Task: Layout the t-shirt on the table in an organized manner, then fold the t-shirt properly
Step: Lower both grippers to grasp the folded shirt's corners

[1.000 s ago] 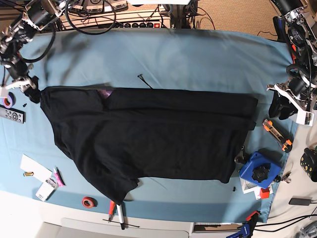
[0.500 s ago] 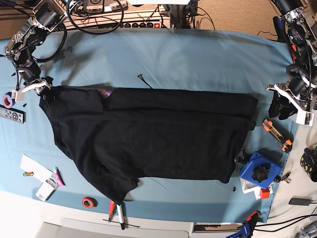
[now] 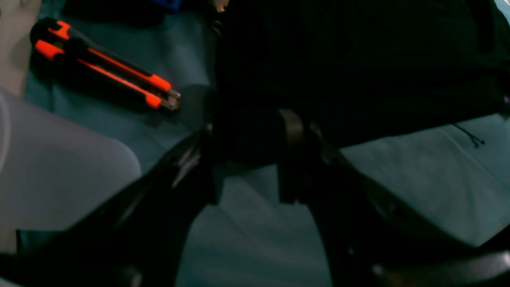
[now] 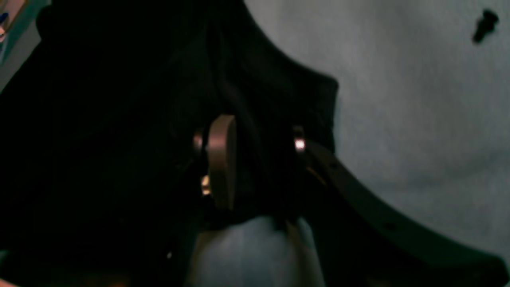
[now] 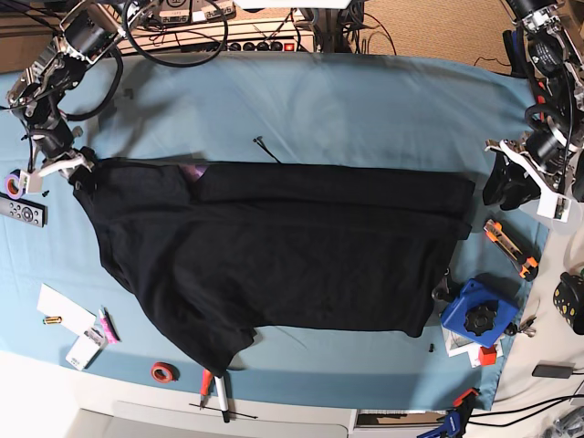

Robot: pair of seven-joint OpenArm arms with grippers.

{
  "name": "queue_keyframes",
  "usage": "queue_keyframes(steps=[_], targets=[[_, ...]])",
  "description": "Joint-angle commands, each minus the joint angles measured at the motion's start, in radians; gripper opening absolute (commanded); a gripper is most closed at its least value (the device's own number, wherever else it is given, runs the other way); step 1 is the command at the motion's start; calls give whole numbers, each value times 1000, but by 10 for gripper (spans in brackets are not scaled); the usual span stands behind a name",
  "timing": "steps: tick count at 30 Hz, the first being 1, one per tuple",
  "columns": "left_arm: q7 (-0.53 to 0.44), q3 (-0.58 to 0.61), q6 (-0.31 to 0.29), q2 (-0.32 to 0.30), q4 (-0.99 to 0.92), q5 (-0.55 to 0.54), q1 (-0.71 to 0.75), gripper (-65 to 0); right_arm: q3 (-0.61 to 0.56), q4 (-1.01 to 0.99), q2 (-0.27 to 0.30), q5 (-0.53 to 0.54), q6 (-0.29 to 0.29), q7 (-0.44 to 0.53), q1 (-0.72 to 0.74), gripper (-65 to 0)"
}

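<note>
Crosswise, the black t-shirt (image 5: 301, 246) lies on the blue table (image 5: 365, 109), its near-right corner below the right gripper's (image 4: 259, 159) parted fingers, while the left gripper (image 3: 249, 195), empty and spread, sits higher, just beside the near-left corner.

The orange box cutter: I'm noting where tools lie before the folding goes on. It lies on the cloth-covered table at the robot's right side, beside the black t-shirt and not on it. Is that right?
Not quite: the side is wrong. The base view shows the orange box cutter at the robot's left side. It does lie on the cloth-covered table, beside the black t-shirt and not on it.
</note>
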Motion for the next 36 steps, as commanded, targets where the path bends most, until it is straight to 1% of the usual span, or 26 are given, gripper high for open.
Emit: queue_keyframes(steps=[1,5,6,8,9,10,12,13,14,15,17,20,21,23,25,29,33,36], targets=[[-26,2,-4,-10,17,-19,-7,-428,1,16,23,18,5,15,19,-470],[-26,50,-3,6,17,-11,-6,-428,1,16,23,18,5,9,27,-470],[-29,75,-3,10,17,6,-6,-428,1,16,23,18,5,8,27,-470],[-57,131,3,21,17,93,-8,-428,1,16,23,17,5,0,27,-470],[-83,161,29,25,16,151,-8,-428,1,16,23,17,5,0,27,-470],[-106,187,79,31,16,215,-8,-428,1,16,24,17,5,0,27,-470],[-143,233,203,38,16,341,-8,-428,1,16,24,17,5,0,26,-470],[-144,251,257,38,16,390,-8,-428,2,16,25,17,5,-6,26,-470],[-142,266,300,37,16,428,-8,-428,2,16,26,17,5,-14,27,-470],[-142,278,323,37,16,452,-8,-428,2,16,26,17,5,-18,27,-470],[-142,296,327,37,16,474,-8,-409,2,16,26,17,5,-18,27,-470],[-143,304,337,38,4,475,-10,-378,1,16,25,18,5,-18,27,-470],[-144,304,354,37,-9,476,-11,-377,1,16,26,18,5,-18,27,-470],[-161,304,364,37,-43,480,-14,-377,2,16,26,18,5,-18,27,-470],[-185,304,364,37,-80,479,-14,-377,1,16,26,18,5,-20,27,-470],[-188,304,364,38,-126,477,-23,-377,2,16,26,18,5,-24,27,-470],[-195,304,364,38,-161,422,-53,-377,1,16,25,18,5,-26,27,-470],[-194,304,362,40,-222,414,-88,-377,1,16,26,18,5,-33,27,-470]])
